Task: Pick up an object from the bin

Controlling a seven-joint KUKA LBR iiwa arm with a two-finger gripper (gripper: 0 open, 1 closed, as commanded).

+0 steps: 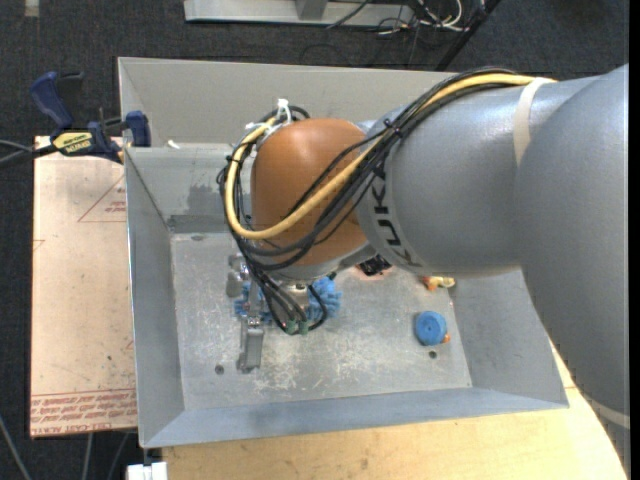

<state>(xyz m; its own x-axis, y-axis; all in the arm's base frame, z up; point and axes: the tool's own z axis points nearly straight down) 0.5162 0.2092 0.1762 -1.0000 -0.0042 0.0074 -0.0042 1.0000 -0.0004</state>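
My gripper [250, 352] hangs under the orange wrist cover, low over the bin floor in its left middle part. Just to its right lies a small blue crumpled thing [324, 298], partly hidden by the wrist's cables; I cannot tell whether the gripper touches it. A round blue disc-like thing [430, 328] with a small orange bit at its edge lies on the floor further right, well apart from the gripper.
A small orange and white piece [436, 283] lies near the arm's underside at the right. A dark thing with a red spot [375, 265] peeks out from beneath the arm. The big grey arm covers the bin's right back part.
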